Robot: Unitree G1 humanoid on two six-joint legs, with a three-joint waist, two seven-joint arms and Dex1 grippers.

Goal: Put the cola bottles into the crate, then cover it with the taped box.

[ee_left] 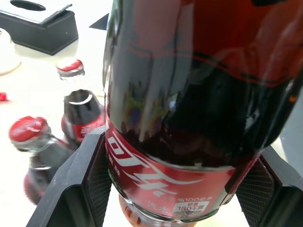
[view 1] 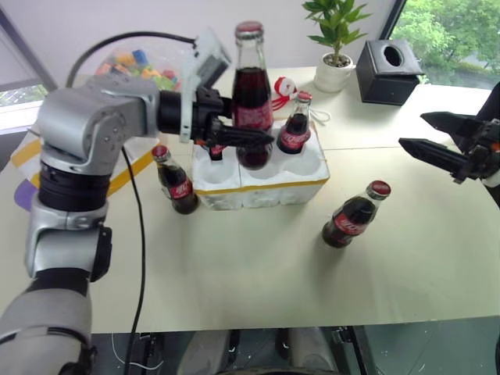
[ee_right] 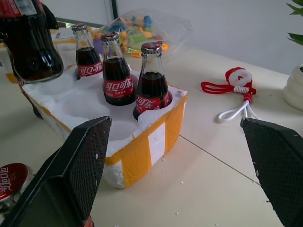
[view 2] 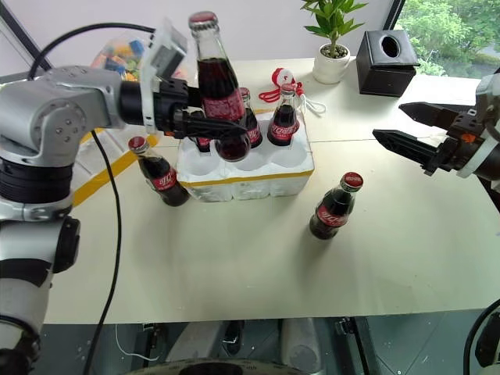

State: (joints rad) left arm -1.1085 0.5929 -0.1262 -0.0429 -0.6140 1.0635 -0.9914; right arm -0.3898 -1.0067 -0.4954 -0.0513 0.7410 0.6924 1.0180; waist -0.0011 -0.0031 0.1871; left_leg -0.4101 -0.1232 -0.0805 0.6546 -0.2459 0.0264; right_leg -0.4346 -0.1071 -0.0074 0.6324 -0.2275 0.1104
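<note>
Above the crate (view 1: pixel 262 183), left tool (view 1: pixel 234 134) grips a cola bottle (view 1: pixel 251 94).

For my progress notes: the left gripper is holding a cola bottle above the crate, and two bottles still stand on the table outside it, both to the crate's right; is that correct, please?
Nearly. The left gripper does hold a cola bottle above the crate, and two bottles stand outside it, but not both on the right: one bottle stands to its right, the other bottle to its left, as the left eye view shows.

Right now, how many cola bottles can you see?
6: one held in the left gripper above the crate, three standing in its wells, one beside its left, one loose on the table.
</note>
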